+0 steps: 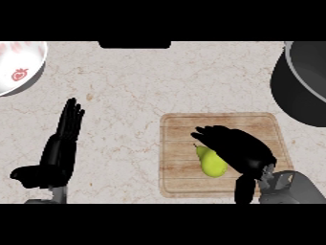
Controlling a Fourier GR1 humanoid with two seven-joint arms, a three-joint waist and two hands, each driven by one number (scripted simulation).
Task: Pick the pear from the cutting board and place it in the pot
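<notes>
Hovering over the yellow-green pear (pixel 212 164), our right hand (pixel 237 148) holds its fingers still straight above the fruit where it lies on the wooden cutting board (pixel 183 129), so we judge the picking step to be under way, the lift not yet made. Our left hand (pixel 58 154) rests released on the marble desk (pixel 130 86), fingers straight. Next we must raise the pear and carry it up and rightward to the dark pot (pixel 312 86) at the far right corner.

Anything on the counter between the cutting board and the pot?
No. In the head view, only bare marble counter separates the cutting board from the pot at upper right.
</notes>
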